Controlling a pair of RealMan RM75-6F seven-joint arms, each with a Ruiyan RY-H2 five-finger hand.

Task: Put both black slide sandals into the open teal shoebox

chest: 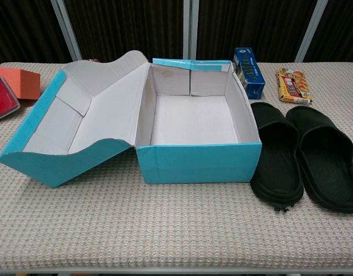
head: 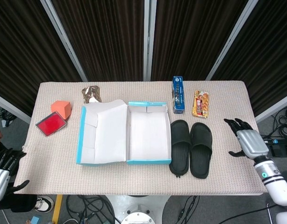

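- Two black slide sandals lie side by side on the table [head: 50, 161], just right of the open teal shoebox [head: 149, 161]: the left sandal [head: 179, 147] close beside the box's right wall, the right sandal [head: 200, 149] next to it, both soles down with toes toward the table's far edge.
- Head view: the shoebox sits mid-table, its lid [head: 102, 133] folded out flat to the left, white interior showing and nothing in it. Bare cloth runs along the near edge and to the right of the sandals.
- Head view: the right hand [head: 246, 140] hovers at the table's right edge, well apart from the sandals, fingers spread and holding nothing. The left hand [head: 4, 168] hangs off the near-left corner, fingers apart, also holding nothing.
- Head view: a blue carton [head: 178, 94] and a snack packet [head: 201, 103] lie toward the far edge behind the sandals; an orange block [head: 61, 108], a red tray [head: 51, 124] and a crumpled foil bag [head: 91, 94] sit at the far left.
- Chest view: the shoebox [chest: 198, 162] shows a teal front wall and white floor; the lid [chest: 79, 123] tilts up at left. Both sandals [chest: 306, 158] are matte black with broad straps, resting near the right edge.
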